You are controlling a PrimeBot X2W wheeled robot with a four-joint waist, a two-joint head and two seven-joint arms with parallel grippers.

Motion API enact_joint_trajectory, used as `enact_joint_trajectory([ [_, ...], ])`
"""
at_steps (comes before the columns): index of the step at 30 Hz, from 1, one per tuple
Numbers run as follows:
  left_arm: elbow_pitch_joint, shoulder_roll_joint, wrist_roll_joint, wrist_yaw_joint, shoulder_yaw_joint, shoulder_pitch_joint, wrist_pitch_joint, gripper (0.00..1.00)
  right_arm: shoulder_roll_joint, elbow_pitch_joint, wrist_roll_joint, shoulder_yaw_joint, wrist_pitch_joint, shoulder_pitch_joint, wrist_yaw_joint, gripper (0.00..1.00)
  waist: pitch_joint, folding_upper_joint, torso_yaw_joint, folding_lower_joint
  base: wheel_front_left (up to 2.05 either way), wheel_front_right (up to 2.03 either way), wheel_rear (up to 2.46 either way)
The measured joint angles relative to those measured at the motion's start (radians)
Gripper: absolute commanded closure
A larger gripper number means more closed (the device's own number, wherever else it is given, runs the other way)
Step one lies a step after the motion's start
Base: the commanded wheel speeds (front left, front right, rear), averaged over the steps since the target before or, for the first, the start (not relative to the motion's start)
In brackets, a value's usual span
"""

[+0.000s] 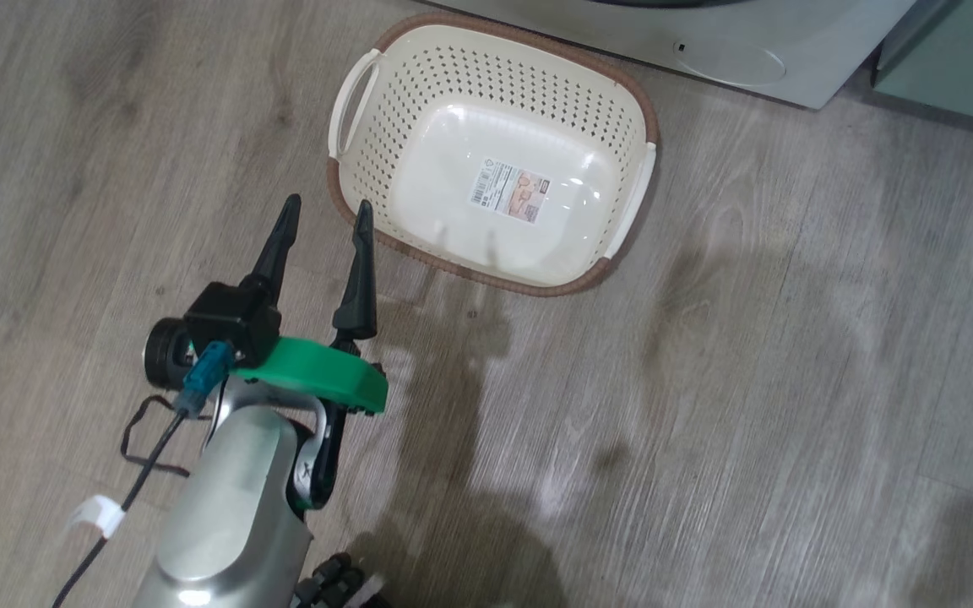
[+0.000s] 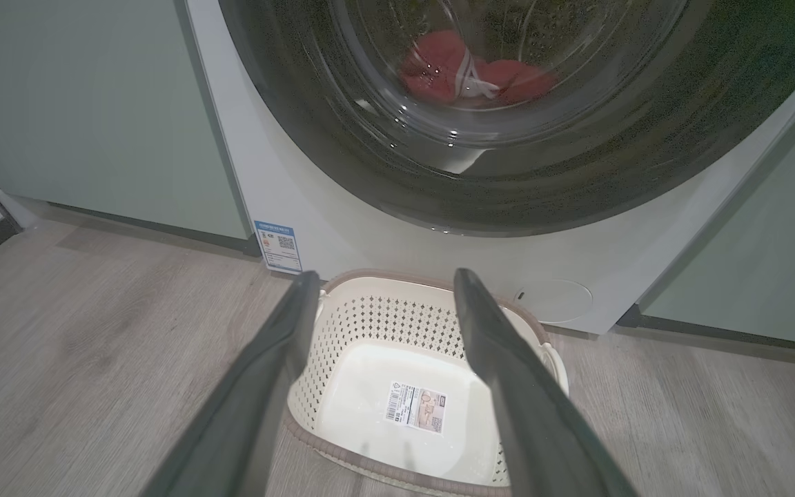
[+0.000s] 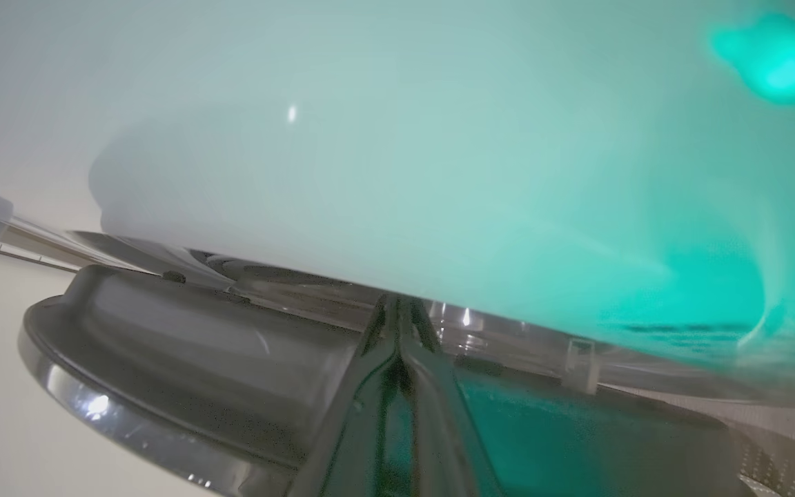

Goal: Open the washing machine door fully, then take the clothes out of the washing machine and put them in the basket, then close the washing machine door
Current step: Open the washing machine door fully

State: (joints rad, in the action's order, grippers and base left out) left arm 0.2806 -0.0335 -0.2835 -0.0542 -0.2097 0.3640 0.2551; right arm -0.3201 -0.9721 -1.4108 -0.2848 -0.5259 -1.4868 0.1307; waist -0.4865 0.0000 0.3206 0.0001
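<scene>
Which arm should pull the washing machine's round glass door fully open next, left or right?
Right, probably. The right gripper, shut, has its fingertips at the rim of the round black-rimmed glass door. The left gripper hangs open, low over the wood floor beside the cream perforated plastic basket, below the door.

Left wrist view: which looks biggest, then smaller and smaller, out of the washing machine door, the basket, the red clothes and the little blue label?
Largest to smallest:
1. washing machine door, even with the picture's edge cutting it off
2. basket
3. clothes, farther off behind the glass, so maybe bigger really
4. blue label
</scene>
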Motion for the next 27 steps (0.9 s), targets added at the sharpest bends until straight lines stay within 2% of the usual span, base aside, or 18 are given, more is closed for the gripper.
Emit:
enact_joint_trajectory([
  [11,0.007,0.001,0.001,-0.007,0.006,-0.003,0.000,0.00,0.019,0.075,-0.026,-0.078,-0.092,0.089,0.000,1.00,0.051,0.0000,-0.009,0.0000,0.00,0.00,0.00],
  [19,0.023,0.001,0.035,-0.006,0.052,-0.046,0.000,0.00,0.070,0.158,-0.077,-0.129,-0.171,0.241,0.000,1.00,0.134,0.0001,-0.014,0.0000,0.00,0.00,0.00],
  [27,0.039,0.000,0.075,0.015,0.112,-0.130,0.000,0.00,0.133,0.230,-0.150,-0.147,-0.215,0.413,0.000,1.00,0.253,0.0001,-0.007,-0.0001,0.00,0.00,0.00],
])
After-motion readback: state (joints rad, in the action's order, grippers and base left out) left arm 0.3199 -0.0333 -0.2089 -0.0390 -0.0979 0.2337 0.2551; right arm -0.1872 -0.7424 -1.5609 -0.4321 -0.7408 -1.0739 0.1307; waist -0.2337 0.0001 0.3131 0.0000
